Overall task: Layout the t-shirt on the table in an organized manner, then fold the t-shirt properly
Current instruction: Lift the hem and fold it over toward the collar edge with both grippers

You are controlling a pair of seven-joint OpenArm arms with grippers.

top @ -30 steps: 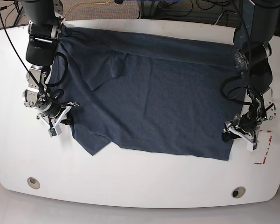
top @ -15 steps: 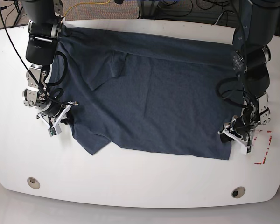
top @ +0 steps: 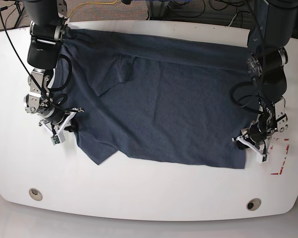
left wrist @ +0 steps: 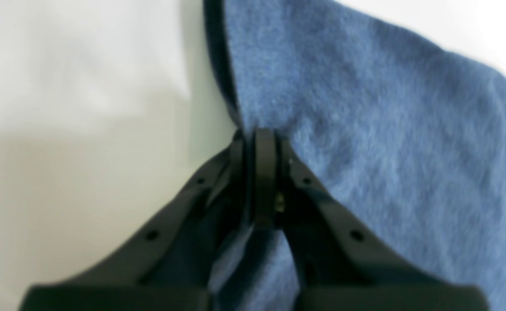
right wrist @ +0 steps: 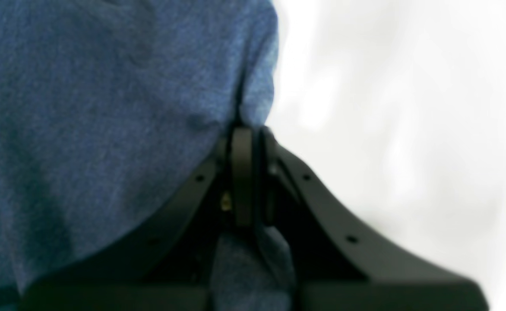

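dark navy heathered cotton t-shirt [top: 164, 99], one in number, lies spread across the glossy white tabletop [top: 139, 193] with its long axis running side to side between the two arms. left gripper [top: 252, 141] is pinched closed on its edge at the base view's right, right gripper [top: 64, 124] likewise clamped on the opposite edge. judged equally near, the cloth lies inward from each.

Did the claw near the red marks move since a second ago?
Yes. The left claw slid in from the red marking toward the t-shirt edge and pinched shut on it.
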